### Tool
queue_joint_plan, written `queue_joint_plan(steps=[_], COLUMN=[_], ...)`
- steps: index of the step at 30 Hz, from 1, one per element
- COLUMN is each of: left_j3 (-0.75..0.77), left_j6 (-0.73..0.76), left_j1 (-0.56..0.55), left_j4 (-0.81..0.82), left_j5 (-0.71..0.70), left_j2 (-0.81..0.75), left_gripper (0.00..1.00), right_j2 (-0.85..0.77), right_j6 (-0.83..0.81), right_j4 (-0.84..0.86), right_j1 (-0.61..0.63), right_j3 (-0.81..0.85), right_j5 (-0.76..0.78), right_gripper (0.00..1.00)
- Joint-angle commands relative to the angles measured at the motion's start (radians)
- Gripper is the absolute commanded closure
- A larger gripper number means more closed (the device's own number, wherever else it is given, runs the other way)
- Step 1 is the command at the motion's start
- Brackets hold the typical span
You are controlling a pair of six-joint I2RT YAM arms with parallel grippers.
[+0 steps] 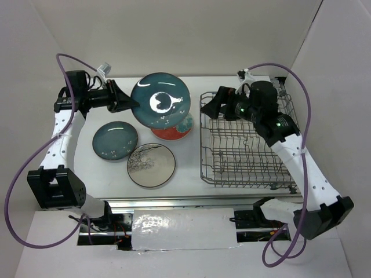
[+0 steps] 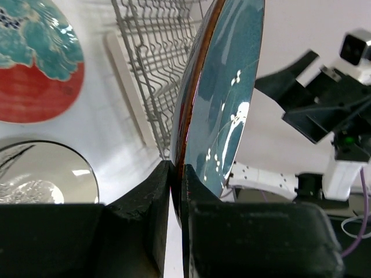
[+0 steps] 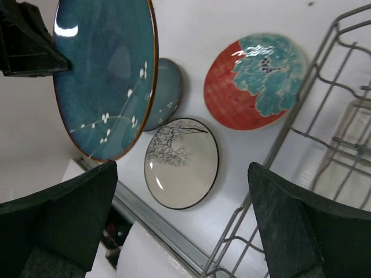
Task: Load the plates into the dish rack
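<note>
While left hand (image 1: 134,103) clamps teal plate (image 1: 159,99), face up, level, right hand (image 1: 210,104) gapes.

Bright, even light comes from above onto the white bench (image 1: 188,162), and the shadows are short and soft. The raised teal plate (image 1: 152,116) carries 1 strong white glare patch in the top view. In both wrist views the dark fingers (image 3: 64,223) near the lens are soft and almost without detail.
</note>
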Motion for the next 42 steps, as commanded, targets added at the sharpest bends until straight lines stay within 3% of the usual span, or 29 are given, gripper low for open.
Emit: queue_joint_plan(steps=[1,9,17,23,25,27,29,34,35,36,39,42], left_j3=[0.011,0.002,-0.030,-0.053,-0.063,-0.063,-0.058,-0.052,-0.044,-0.032,0.014,0.055], left_j6=[-0.037,-0.014,-0.022,-0.002,0.010,0.023,0.041,0.056,0.061,0.079,0.121,0.121], left_j1=[-0.008,-0.026,-0.052,-0.069,-0.069,-0.071,-0.069,-0.071,-0.071,-0.071,-0.071,-0.033], left_j4=[0.110,0.102,0.142,0.143,0.139,0.127,0.108,0.102,0.088,0.072,-0.014,-0.097], left_j5=[0.185,0.216,0.276,0.268,0.273,0.262,0.255,0.253,0.250,0.245,0.186,0.046], left_j2=[-0.050,-0.050,-0.052,-0.055,-0.056,-0.060,-0.057,-0.049,-0.044,-0.031,-0.020,-0.020], left_gripper=[1.00,1.00,1.00,1.00,1.00,1.00,1.00,1.00,0.71,0.50,0.01,0.01], right_j2=[0.045,0.169,0.236,0.238,0.220,0.207,0.187,0.149,0.134,0.125,0.069,0.013], right_j6=[0.018,0.076,0.194,0.220,0.220,0.214,0.202,0.204,0.201,0.194,0.149,0.101], right_j4=[0.116,0.217,0.319,0.339,0.339,0.328,0.301,0.285,0.279,0.258,0.204,0.025], right_j1=[0.038,0.092,0.112,0.120,0.120,0.118,0.120,0.118,0.118,0.120,0.118,0.114], right_j3=[0.018,0.036,0.073,0.078,0.073,0.072,0.070,0.047,0.044,0.046,0.062,0.118], right_j5=[-0.079,-0.196,-0.253,-0.253,-0.250,-0.238,-0.203,-0.136,-0.123,-0.106,0.013,0.225], right_gripper=[0.00,0.07,0.29,0.52,0.64,0.83,0.97,1.00,1.00,1.00,1.00,1.00])
